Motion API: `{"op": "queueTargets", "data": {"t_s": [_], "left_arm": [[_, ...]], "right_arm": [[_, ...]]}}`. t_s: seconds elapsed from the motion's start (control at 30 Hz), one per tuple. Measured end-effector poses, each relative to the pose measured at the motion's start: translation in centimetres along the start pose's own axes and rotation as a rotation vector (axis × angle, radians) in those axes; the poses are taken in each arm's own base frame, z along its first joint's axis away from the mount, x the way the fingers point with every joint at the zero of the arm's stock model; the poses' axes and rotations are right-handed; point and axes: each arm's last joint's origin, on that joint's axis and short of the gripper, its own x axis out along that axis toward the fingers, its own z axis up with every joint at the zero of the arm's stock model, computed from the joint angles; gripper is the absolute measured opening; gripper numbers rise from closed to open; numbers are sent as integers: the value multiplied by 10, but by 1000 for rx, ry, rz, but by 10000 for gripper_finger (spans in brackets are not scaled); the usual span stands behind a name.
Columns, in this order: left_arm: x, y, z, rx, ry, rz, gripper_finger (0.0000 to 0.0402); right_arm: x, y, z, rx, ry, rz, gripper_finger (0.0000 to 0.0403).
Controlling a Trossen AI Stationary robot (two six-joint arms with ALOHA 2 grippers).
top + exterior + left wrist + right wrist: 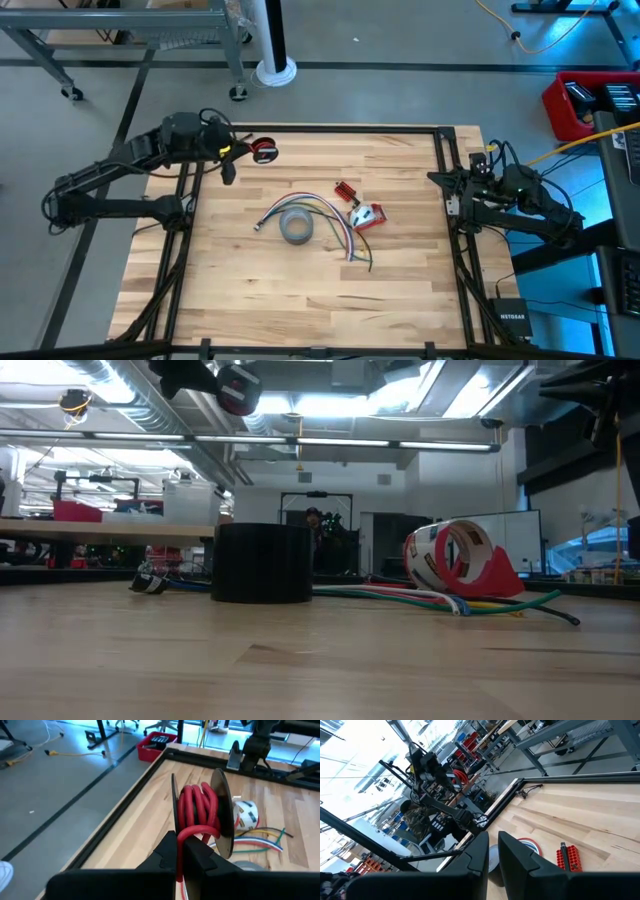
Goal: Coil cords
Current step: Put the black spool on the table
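Observation:
A small black spool [200, 810] wound with thin red wire is off the table at its far left corner. It also shows in the high view [264, 151] and high up in the low view [238, 388]. My left gripper [232, 152] is shut on the red wire right beside the spool. A bundle of coloured cords [325, 212] lies on the table's middle and also shows in the low view [420, 598]. My right gripper [446, 181] waits at the table's right edge, empty, with a narrow gap between its fingers [512, 855]. My left gripper pinches a strand of the red wire [178, 839] between its two fingers, where the strand leaves the spool's winding. The fingers slant down from the table's left. The spool sits just past the fingertips, lifted clear of the table.
A grey tape roll [296, 228] lies on the coloured cords near the table's middle. A red and white tape dispenser [367, 215] and a small red part [345, 190] lie to its right. A raised black frame [440, 135] runs along the table's edges.

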Motion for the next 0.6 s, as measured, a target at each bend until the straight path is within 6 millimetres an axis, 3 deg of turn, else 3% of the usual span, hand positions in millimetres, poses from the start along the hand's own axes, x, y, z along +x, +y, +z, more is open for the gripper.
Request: {"op": "queueTargets", "data": {"t_s": [0.23,0.6], "left_arm": [[11,-1,-17,34,-35,-18,0],[45,-5,-43,107,-379,-127,0]], "right_arm": [[0,0,0,0,0,0,44],[0,0,0,0,0,0,44]]}}
